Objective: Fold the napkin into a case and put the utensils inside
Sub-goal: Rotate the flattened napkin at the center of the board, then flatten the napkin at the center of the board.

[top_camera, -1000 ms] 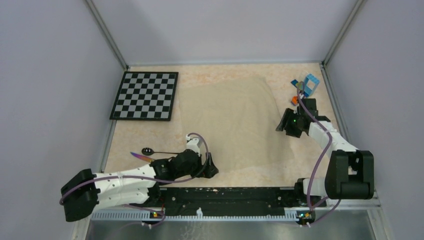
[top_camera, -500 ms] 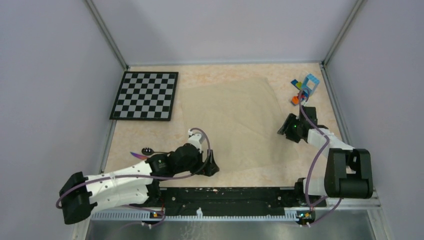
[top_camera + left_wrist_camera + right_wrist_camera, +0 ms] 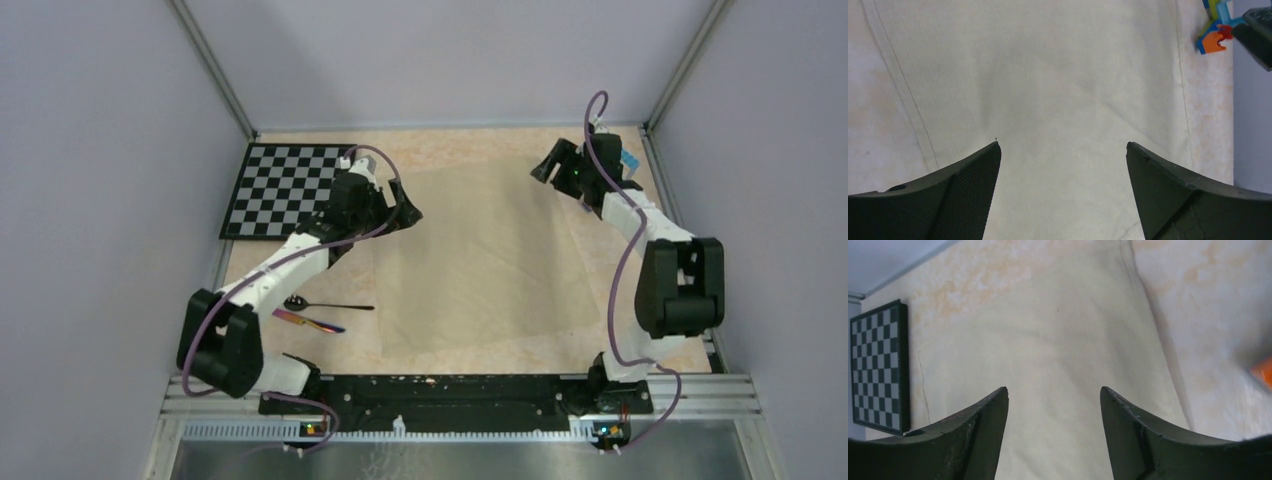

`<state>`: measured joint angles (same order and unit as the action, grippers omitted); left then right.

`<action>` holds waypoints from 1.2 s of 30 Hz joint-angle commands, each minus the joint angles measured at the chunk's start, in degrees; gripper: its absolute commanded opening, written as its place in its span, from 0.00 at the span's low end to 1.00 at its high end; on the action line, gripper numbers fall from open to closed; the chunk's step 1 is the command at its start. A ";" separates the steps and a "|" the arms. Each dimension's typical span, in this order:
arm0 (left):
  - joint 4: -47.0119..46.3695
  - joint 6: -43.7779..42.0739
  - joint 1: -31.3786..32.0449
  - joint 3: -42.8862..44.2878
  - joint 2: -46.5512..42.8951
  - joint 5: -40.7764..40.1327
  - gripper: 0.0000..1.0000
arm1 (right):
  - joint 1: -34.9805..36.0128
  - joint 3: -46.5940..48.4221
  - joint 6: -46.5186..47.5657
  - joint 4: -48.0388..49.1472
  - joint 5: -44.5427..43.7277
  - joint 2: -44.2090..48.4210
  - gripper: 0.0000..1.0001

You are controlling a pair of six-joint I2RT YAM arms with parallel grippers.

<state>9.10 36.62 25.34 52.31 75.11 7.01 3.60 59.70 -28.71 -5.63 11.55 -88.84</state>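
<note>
**Hovering two open tools over the far corners of a flat napkin**

I have the napkin (image 3: 480, 260) spread flat in the middle of the bench (image 3: 450, 145). No fold is made, so I judge there is no case yet. The left tool (image 3: 1063, 145) hangs over the far left corner and the right tool (image 3: 1054, 388) over the far right. Both have their jaws spread, with nothing between them. The utensils (image 3: 294, 301) lie on the bench just beside the napkin's near left edge.

The risks as I judge them:
- The cloth lies thin and flat, so a pinch may scrape the bench or catch only the hem.
- If one arm pulls ahead of the other, the fold will skew.
- Dragging the cloth nearward could nudge the utensils.
- The right arm could knock the bricks (image 3: 1215, 37).

Only the top view shows the utensils and the whole napkin. The left wrist view shows the bricks plainly, whereas from above the right arm mostly hides them. The right wrist view shows the board (image 3: 880, 365) beyond the napkin's edge.
</note>
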 commanded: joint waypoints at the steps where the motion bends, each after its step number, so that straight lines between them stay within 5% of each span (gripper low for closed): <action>1: -10.09 -1.89 -4.17 7.99 9.44 3.41 0.99 | 0.18 14.82 -1.28 5.98 5.50 -13.73 0.63; 12: -12.16 -6.44 -12.05 25.25 34.14 8.00 0.99 | 0.18 42.70 -1.46 1.44 7.36 -40.51 0.38; 25: -17.01 -4.50 -15.03 32.34 49.38 11.83 0.99 | -3.21 46.59 -4.89 0.39 4.66 -50.64 0.38; 36: -20.15 -2.64 -15.41 41.79 59.25 17.96 0.99 | -6.47 59.25 -2.46 -7.73 2.24 -58.03 0.38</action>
<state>-10.46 33.23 10.35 90.56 130.13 22.31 -1.39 114.54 -33.89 -6.72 18.04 -143.09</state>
